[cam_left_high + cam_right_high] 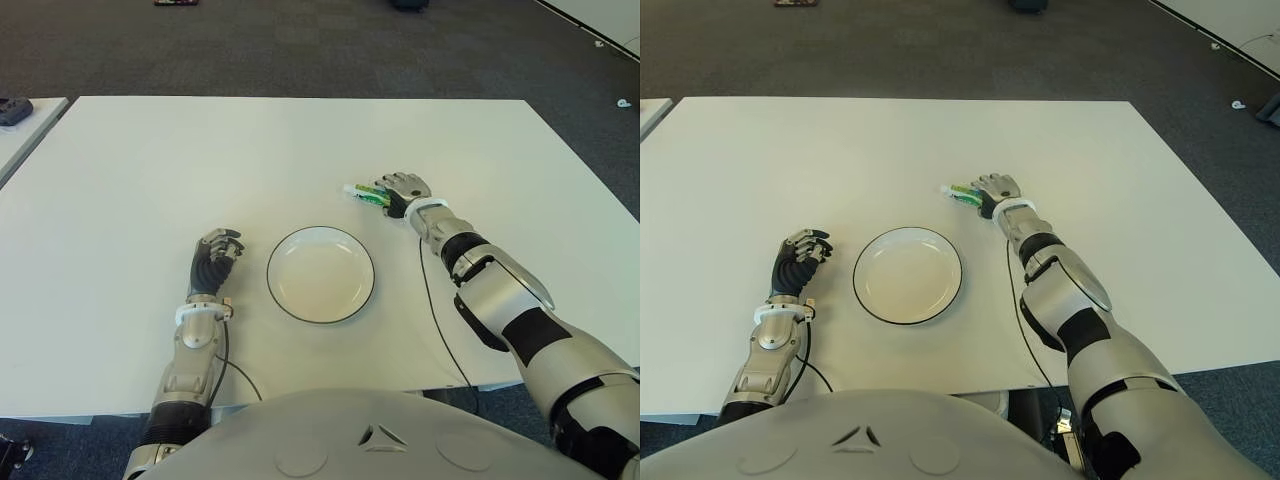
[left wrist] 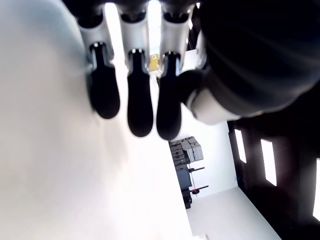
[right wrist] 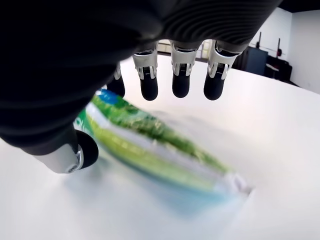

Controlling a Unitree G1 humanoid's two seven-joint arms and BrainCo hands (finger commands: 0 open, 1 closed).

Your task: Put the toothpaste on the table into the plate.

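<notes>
- While the toothpaste (image 1: 366, 194) lies flat on the white table (image 1: 150, 170), toward the middle of it and on the side of the right edge, the right hand (image 1: 404, 190) sits over its near end.
- Seen from the right wrist, the fingers (image 3: 180, 82) hang spread above the green-and-white tube and the thumb stands beside it; the hand is open and has not closed on anything, so the tube is on the table, not held.
- Just nearer the front edge and slightly toward the left, the plate (image 1: 283, 297) stands bare, close to the tube but not touching it.
- The left hand (image 1: 216, 250) shows just left of the plate, its fingers loosely curled, holding nothing.
- My judgement: the step in hand is the grasp, and the carry to the plate is all to come.
- Risks from here:
  - the tube is flat and soft, so fingers closing from above may press it down or push it sideways instead of getting under it;
  - a pinch at one end only could let the far end droop and the tube slip out during the lift;
  - a low carry might catch the plate's raised rim and shove the plate toward the front edge.
</notes>
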